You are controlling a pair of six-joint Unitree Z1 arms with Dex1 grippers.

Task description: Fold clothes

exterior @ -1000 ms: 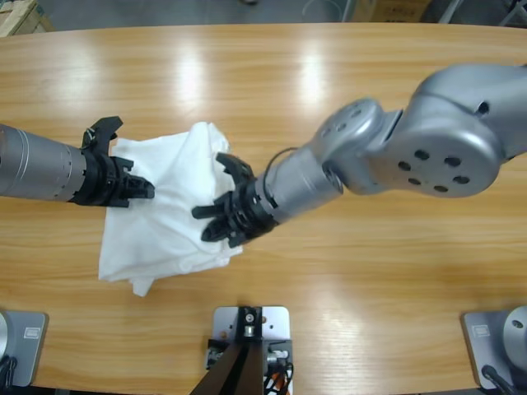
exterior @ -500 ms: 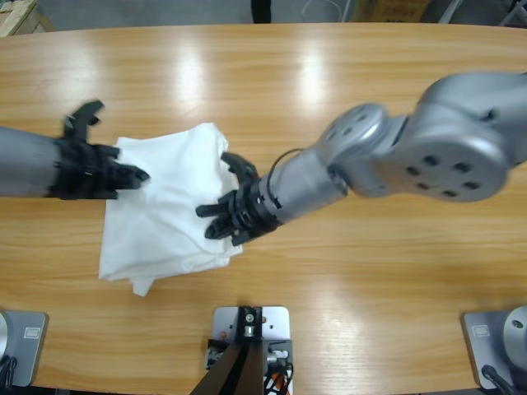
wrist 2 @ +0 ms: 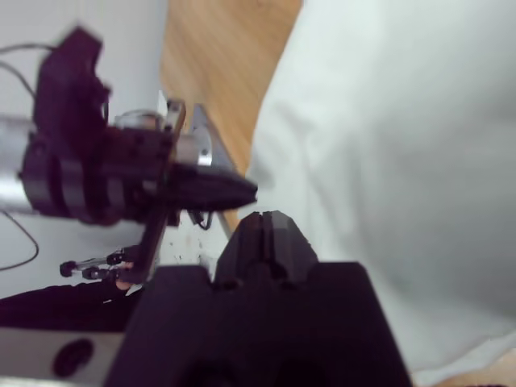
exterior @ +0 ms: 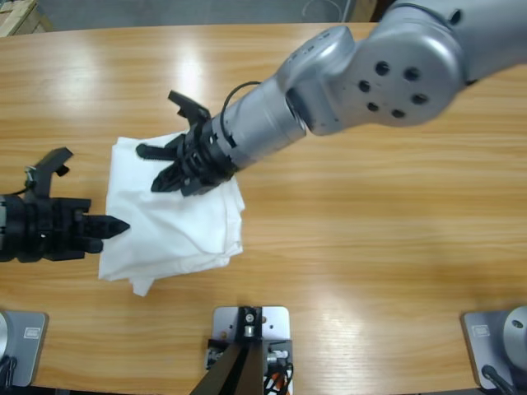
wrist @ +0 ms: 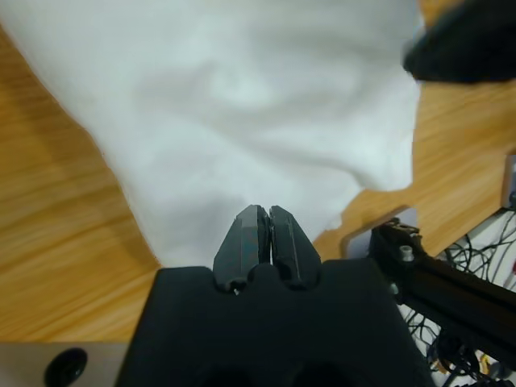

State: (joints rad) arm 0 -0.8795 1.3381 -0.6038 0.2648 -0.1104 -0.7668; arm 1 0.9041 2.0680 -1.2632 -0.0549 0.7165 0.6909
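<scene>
white T-shirt folded, on left of table | left gripper – jaws pressed together, at shirt's left edge | right gripper – jaws together, over shirt's upper part

Silver arms, black claws, round screw holes

Left arm runs off the high view's left edge. Right gripper covers part of the T-shirt; any chest lettering can't be made out. Other gripper blurred in right wrist view.

Soft, matt white cotton T-shirt lies wrinkled on the glossy, smooth, varnished wooden table, which reflects light.
</scene>
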